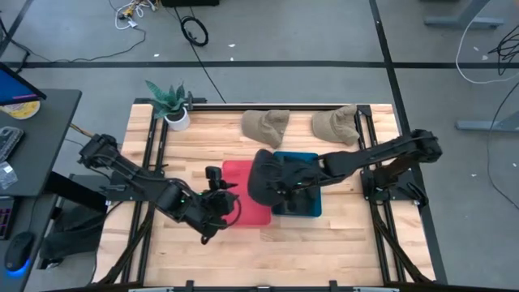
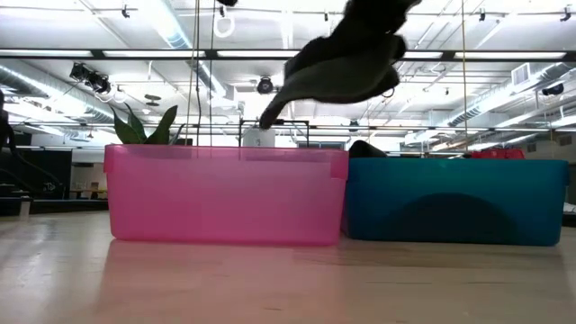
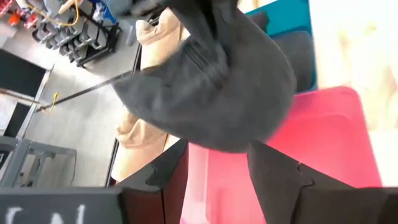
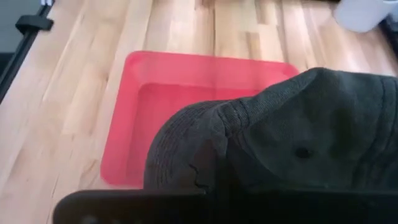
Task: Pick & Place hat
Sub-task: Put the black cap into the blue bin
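I am pinching a dark grey cap [image 1: 268,174] in my right fingers [image 1: 293,185], holding it up over the seam between the pink bin [image 1: 247,195] and the blue bin [image 1: 304,203]. Its smooth crown shows an eyelet in its side and is hanging limp. My left fingers [image 1: 223,203] are gaping empty just beside it.

High view: looks straight down from far above on the whole wooden table [image 1: 340,235].
Low view: sits at table height, very close to the pink bin [image 2: 225,193] and blue bin [image 2: 454,200], facing the room.
Left wrist view: looks up close at the dark cap [image 3: 205,93].
Right wrist view: looks down, close.
Shared: all four see the pink bin.
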Tool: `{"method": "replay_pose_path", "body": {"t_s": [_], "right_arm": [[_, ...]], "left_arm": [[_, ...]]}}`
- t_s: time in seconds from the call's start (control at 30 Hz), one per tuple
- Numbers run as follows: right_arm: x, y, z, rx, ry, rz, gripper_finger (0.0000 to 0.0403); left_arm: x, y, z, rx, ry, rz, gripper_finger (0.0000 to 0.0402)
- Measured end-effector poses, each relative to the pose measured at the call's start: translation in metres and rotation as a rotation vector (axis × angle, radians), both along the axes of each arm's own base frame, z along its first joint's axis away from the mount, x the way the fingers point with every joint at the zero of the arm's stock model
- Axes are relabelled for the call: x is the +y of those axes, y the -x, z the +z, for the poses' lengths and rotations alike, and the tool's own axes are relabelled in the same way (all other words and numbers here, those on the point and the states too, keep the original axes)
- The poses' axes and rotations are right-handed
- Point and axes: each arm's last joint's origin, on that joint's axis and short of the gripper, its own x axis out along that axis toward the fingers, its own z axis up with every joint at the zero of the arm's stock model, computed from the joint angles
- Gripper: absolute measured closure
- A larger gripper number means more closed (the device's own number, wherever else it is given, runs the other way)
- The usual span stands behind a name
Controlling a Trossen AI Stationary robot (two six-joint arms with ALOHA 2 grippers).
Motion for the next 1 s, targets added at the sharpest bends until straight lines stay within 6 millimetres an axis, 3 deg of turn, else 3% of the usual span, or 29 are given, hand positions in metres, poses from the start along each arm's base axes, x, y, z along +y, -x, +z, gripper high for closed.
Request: {"method": "replay_pose_path", "body": {"t_s": [0.23,0.4,0.6,1.0], "right_arm": [[-0.002,0.065,0.004,-0.045,-0.017,0.049,0.0398],[-0.002,0.097,-0.027,-0.062,-0.068,0.237,0.0398],[-0.011,0.109,-0.067,-0.061,-0.025,0.383,0.0398],[-0.029,0.107,-0.073,-0.067,-0.048,0.350,0.0398]], "left_arm": [[-0.009,0.012,0.006,-0.021,-0.021,-0.028,0.0232],[-0.008,0.012,0.007,-0.034,-0.040,-0.013,0.0232],[-0.002,0.009,0.007,-0.035,-0.054,0.011,0.0232],[-0.001,0.008,0.007,-0.032,-0.048,0.014,0.0232]]}}
